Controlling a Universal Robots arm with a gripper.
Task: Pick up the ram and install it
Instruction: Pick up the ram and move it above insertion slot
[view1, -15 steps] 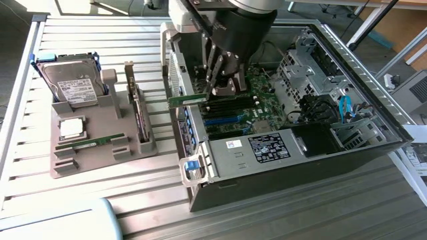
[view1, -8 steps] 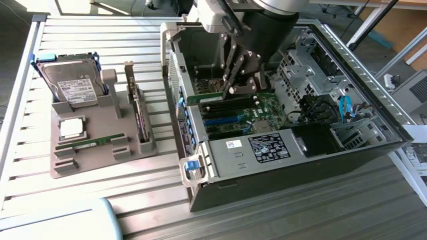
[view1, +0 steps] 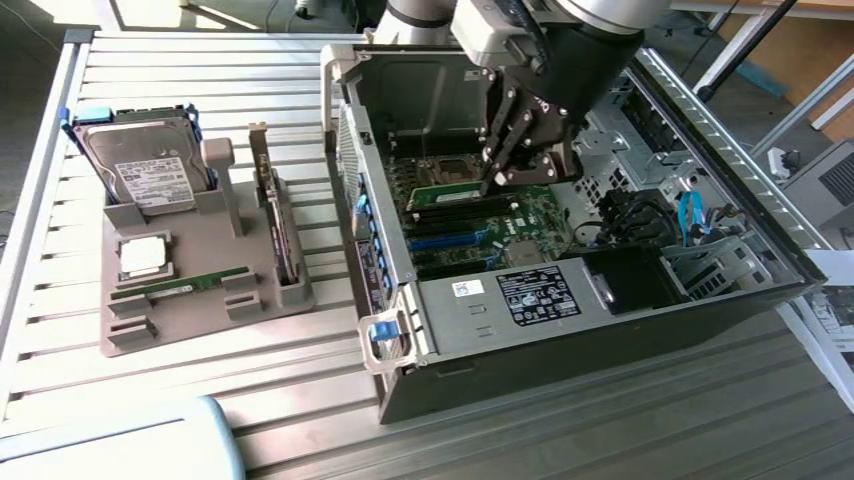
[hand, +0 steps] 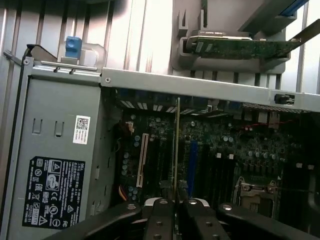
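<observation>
Open computer case (view1: 461, 335) on a slatted tabletop (view1: 200, 400), with a parts tray (view1: 200, 312) well apart on the exterior view's left. The tray carries a hard drive (view1: 140, 170), an upright expansion card (view1: 275, 215), a silver processor (view1: 144, 256) and one green stick (view1: 180, 287) lying in a near slot.

The tool (view1: 511, 180) reaches down into the case over the motherboard (view1: 534, 225). It is closed on the ram (view1: 447, 191), a thin green stick held on edge between the fingertips. In the exterior view the ram extends from the fingertips toward that view's left, seen against the far end of the bank of memory slots (view1: 461, 218) and next to the processor socket (view1: 447, 168).

Wrist view: the tool (hand: 176, 206) grips the ram (hand: 176, 150), which shows edge-on as a narrow line running away from the fingers (hand: 160, 215) over the board.

Governing relation: the ram's long axis runs parallel to the slots, here seen as the blue slot (hand: 192, 165) just beside it and the black ones (hand: 212, 170) beyond. The ram juts out from the fingertips and in the wrist view lines up left of the blue slot, not with the memory slots to its right, so the remaining offset is judged to be sideways as well as downward. Whether its lower edge already touches a slot, and which slot lies under it, cannot be told.
</observation>
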